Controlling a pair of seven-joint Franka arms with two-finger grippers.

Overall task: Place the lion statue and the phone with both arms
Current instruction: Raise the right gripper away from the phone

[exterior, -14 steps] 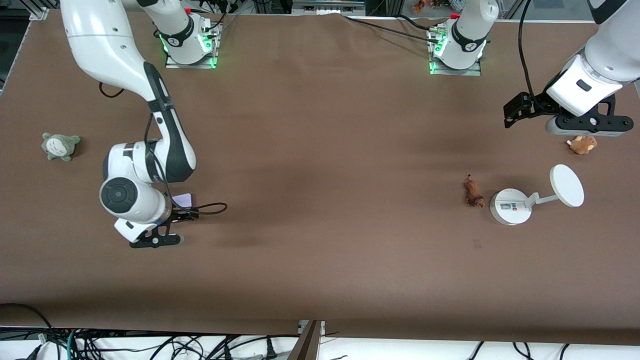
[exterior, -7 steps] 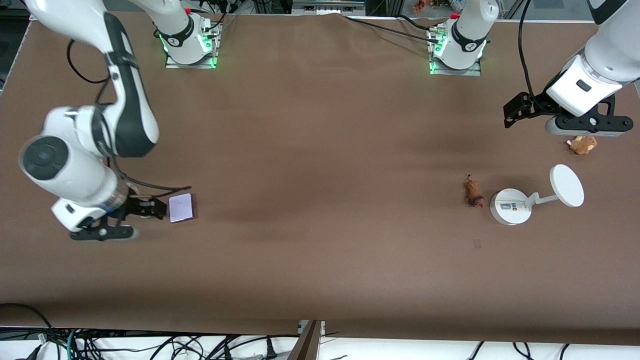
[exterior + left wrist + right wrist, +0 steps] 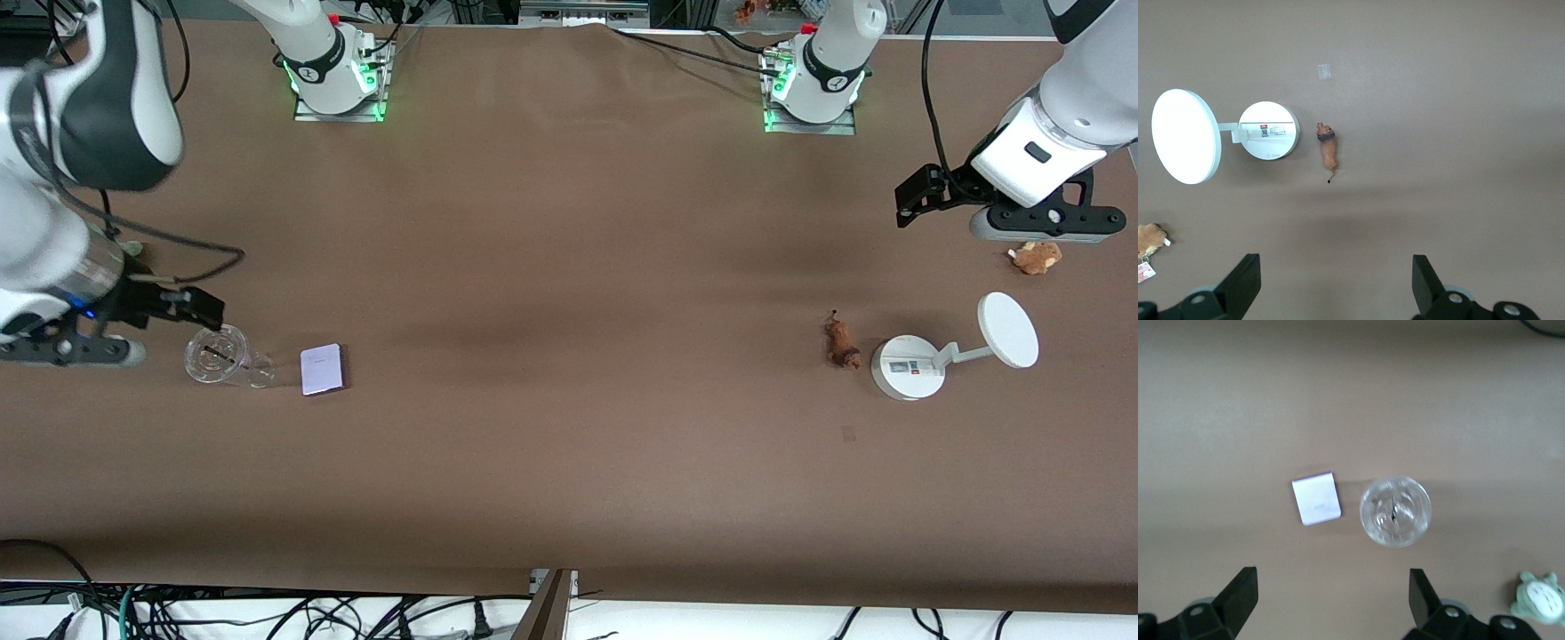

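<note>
Two claws show in the front view, both raised and empty: the right claw (image 3: pixel 62 342) hangs near the right arm's end of the desk (image 3: pixel 569 444), beside a clear cup (image 3: pixel 216 356) that stands by the phone (image 3: pixel 322 369); the left claw (image 3: pixel 1045 227) hangs over the brown plush (image 3: pixel 1036 257), with the lion (image 3: pixel 840 343) lying just beside the white stand (image 3: pixel 907 367). The left wrist view shows its fingers (image 3: pixel 1241 283) spread wide, and the lion (image 3: pixel 1329 151) apart from the stand, which the front view leaves unclear; a descent could still knock the stand. The right wrist view shows spread fingers (image 3: pixel 1238 593), the phone (image 3: pixel 1316 498) flat near the cup (image 3: pixel 1395 511), and a grey-green plush (image 3: pixel 1537 597); the flat phone could slip from a pinch.
</note>
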